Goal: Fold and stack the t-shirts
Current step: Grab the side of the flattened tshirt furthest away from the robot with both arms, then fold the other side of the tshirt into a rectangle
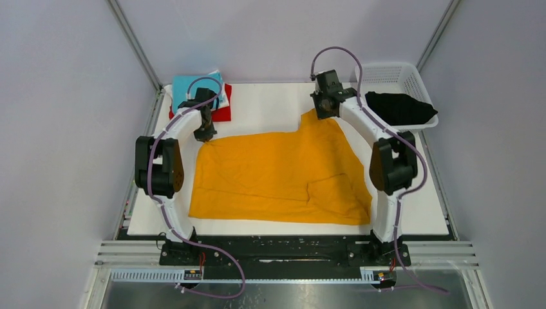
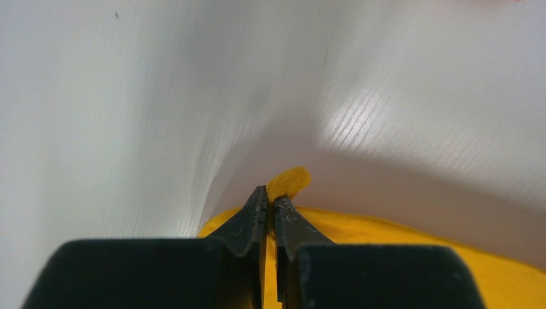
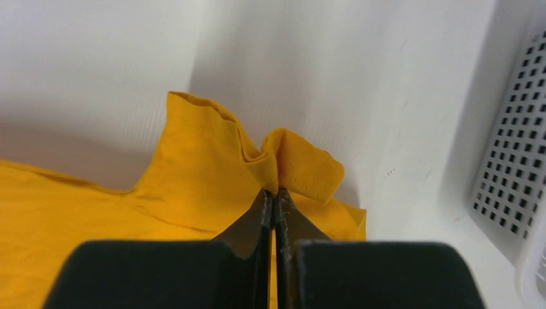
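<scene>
Left gripper (image 1: pixel 205 133) and right gripper (image 1: pixel 322 111), seen from above, sit at the two far corners of the orange-yellow t-shirt (image 1: pixel 277 174), which lies spread across the middle of the table (image 1: pixel 270 100); the teal t-shirt (image 1: pixel 187 85), white t-shirt (image 1: pixel 225 96) and red t-shirt (image 1: pixel 222 114) are stacked at the far left. In your left wrist view the jaws are pinched shut on a small nub of yellow cloth, a thin bite that I judge could slip. In your right wrist view the jaws are closed on a puckered hem fold, a fuller hold. Lift both corners together, level, and draw them toward you so edge meets edge. The white mesh basket (image 3: pixel 508 167) stands just right of that gripper; overhead it holds the black t-shirt (image 1: pixel 399 107) — possibly nothing else, though that is hard to see.
</scene>
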Action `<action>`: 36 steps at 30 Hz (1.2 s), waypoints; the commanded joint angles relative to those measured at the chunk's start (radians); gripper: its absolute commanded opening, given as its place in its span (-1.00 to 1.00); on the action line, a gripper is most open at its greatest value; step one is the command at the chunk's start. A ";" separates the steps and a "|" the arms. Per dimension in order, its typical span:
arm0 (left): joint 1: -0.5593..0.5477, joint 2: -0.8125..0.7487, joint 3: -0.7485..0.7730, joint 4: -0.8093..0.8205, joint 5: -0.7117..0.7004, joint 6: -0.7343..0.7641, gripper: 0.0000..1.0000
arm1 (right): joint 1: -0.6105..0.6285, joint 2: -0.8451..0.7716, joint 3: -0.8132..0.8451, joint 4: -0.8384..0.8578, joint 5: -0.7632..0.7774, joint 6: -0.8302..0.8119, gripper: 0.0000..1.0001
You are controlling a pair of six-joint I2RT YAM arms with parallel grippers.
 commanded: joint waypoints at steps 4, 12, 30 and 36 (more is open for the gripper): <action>-0.017 -0.097 -0.072 0.026 -0.040 -0.046 -1.00 | 0.013 -0.274 -0.333 0.218 -0.042 -0.023 -1.00; -0.046 -0.268 -0.303 0.148 -0.004 -0.086 -1.00 | 0.093 -0.588 -0.690 0.260 0.059 0.081 -1.00; -0.059 -0.358 -0.294 0.207 -0.123 -0.042 -1.00 | 0.239 -1.013 -1.048 0.130 0.137 0.310 -0.97; -0.059 -0.353 -0.391 0.217 -0.121 -0.074 -1.00 | 0.253 -1.026 -1.062 0.105 0.127 0.329 -0.95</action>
